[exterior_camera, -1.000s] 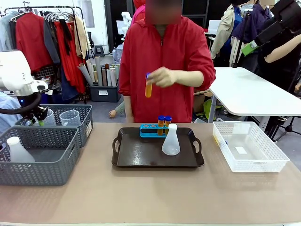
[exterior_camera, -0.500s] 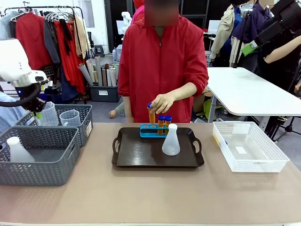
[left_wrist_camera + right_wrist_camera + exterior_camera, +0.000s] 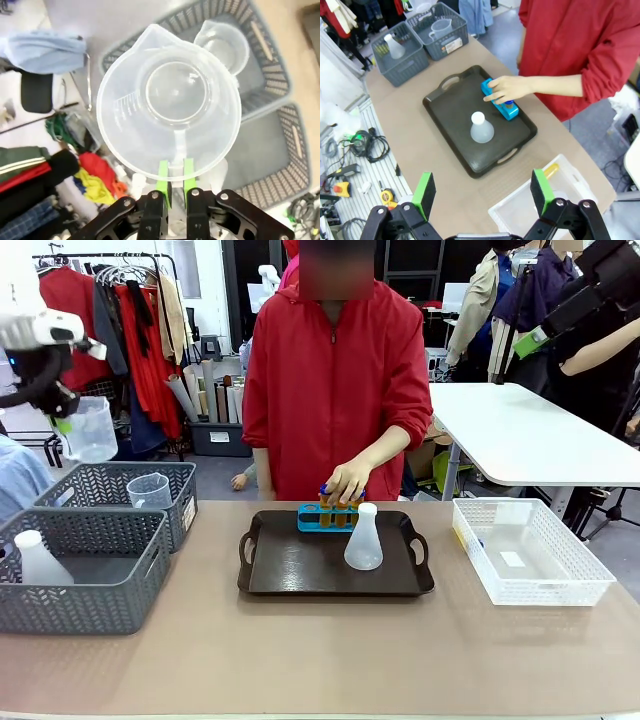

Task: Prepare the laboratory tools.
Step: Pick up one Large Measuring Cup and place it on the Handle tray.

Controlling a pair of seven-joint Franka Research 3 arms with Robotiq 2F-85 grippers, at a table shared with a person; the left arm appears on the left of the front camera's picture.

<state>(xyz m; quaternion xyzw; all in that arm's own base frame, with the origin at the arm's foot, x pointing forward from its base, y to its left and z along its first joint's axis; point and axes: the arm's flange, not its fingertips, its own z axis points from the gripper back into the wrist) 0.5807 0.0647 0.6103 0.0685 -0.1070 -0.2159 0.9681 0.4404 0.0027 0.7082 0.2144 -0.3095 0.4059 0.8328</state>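
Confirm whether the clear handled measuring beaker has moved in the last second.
Yes. The clear handled measuring beaker, held by the left gripper, has risen from the far grey woven basket to well above it.

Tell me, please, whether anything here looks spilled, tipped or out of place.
Nothing stands out. The conical flask stands upright on the dark tray, the person's hand rests on the tubes in the blue rack, and the left gripper holds the empty beaker by its handle.

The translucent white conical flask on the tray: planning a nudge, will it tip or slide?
Probably slides: the translucent white conical flask has a wide base, narrow neck. Looks empty, so likely light on the smooth dark tray.
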